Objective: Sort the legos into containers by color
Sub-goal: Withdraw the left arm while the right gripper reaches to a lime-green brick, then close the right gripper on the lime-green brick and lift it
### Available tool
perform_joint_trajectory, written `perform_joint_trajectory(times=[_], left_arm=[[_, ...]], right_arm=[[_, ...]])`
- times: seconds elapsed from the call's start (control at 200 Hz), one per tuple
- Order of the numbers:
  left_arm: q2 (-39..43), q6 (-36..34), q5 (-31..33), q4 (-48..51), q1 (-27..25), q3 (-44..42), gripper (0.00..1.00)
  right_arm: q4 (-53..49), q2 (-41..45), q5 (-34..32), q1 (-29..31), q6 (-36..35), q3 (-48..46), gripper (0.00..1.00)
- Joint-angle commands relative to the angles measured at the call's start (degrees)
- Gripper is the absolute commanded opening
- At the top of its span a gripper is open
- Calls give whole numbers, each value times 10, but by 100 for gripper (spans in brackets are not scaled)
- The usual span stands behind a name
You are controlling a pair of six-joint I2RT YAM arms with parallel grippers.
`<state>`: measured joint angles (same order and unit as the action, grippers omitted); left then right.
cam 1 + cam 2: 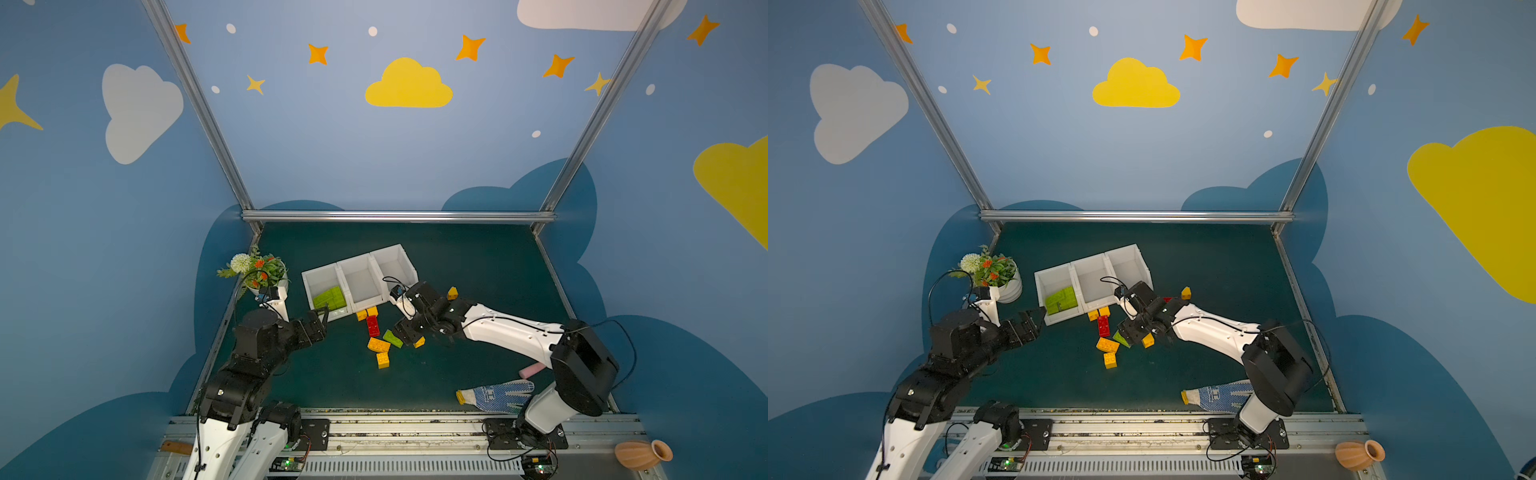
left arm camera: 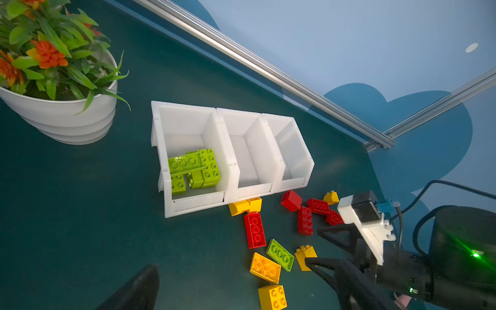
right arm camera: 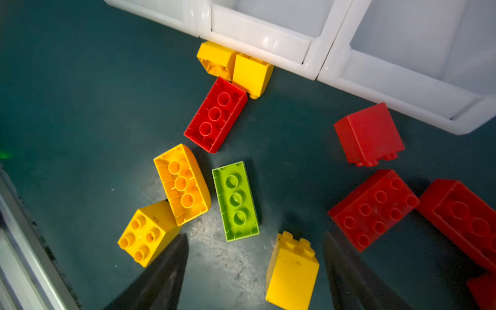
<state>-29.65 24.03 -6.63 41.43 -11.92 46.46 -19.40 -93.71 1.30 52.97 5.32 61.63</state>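
Three joined white containers [image 1: 400,248] [image 2: 225,114] stand mid-table; the left one holds several lime green legos [image 2: 193,166] [image 1: 330,297], the other two show empty. Loose red, yellow and orange legos lie in front of them, with one green brick [image 3: 235,200] [image 2: 280,255] among them. My right gripper [image 3: 255,236] [image 1: 409,338] is low over this pile, open, with a small yellow brick [image 3: 292,271] [image 2: 304,256] standing between its fingers, nearer one finger. My left gripper [image 1: 323,312] is open and empty at the left container's front corner; both of its fingers [image 2: 139,290] show in the left wrist view.
A white ribbed flower pot [image 1: 266,282] stands left of the containers, behind my left arm. A blue-dotted glove [image 1: 494,395] and a pink cylinder [image 1: 532,370] lie near the front right. One yellow brick [image 1: 453,293] sits behind my right arm. A terracotta vase [image 1: 642,455] lies off the mat.
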Motion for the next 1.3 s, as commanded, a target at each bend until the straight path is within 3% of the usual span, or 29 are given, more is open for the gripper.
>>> perform_joint_trajectory(times=[0.0, 0.095, 0.616, 1.296], left_arm=[[10, -11, 16, 5, -5, 3, 100], [15, -11, 17, 6, -5, 2, 100], [14, -8, 24, 8, -8, 1, 100], [6, -8, 26, 8, -5, 0, 100]], right_arm=[[-13, -31, -16, 16, -8, 26, 71], [-5, -48, -24, 16, -6, 31, 66], [49, -82, -26, 29, -19, -4, 69], [50, -133, -53, 45, -20, -17, 55]])
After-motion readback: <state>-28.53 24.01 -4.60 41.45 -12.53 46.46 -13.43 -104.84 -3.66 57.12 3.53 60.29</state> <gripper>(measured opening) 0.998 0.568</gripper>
